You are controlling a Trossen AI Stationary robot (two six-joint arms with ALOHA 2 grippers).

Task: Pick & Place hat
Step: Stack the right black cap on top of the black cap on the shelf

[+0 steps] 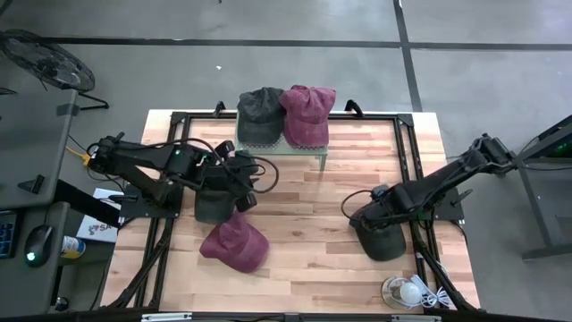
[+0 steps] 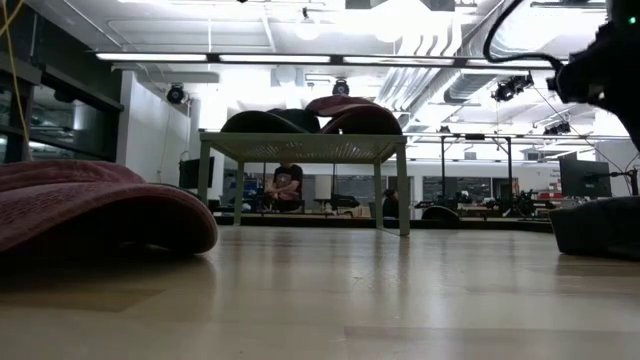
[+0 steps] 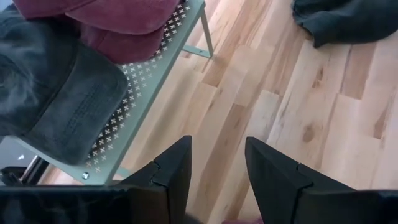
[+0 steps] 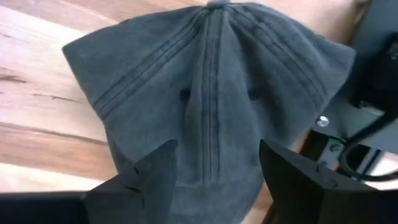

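A dark grey hat (image 1: 384,238) lies crown up on the table's right side, filling the right wrist view (image 4: 211,81). My right gripper (image 1: 366,217) is open just above it, and its fingers (image 4: 149,171) stand on either side of the crown. A maroon hat (image 1: 235,243) rests near the table's front left and looms large in the low view (image 2: 95,205). My left gripper (image 1: 253,177) hangs open and empty over bare wood (image 3: 217,140), pointing toward the table's right side.
A small green perforated rack (image 1: 308,150) at the far centre carries a dark grey hat (image 1: 260,114) and a maroon hat (image 1: 307,113). A dark shape (image 1: 213,206) lies under my left arm. A bulb and cable (image 1: 409,292) sit at the near right corner.
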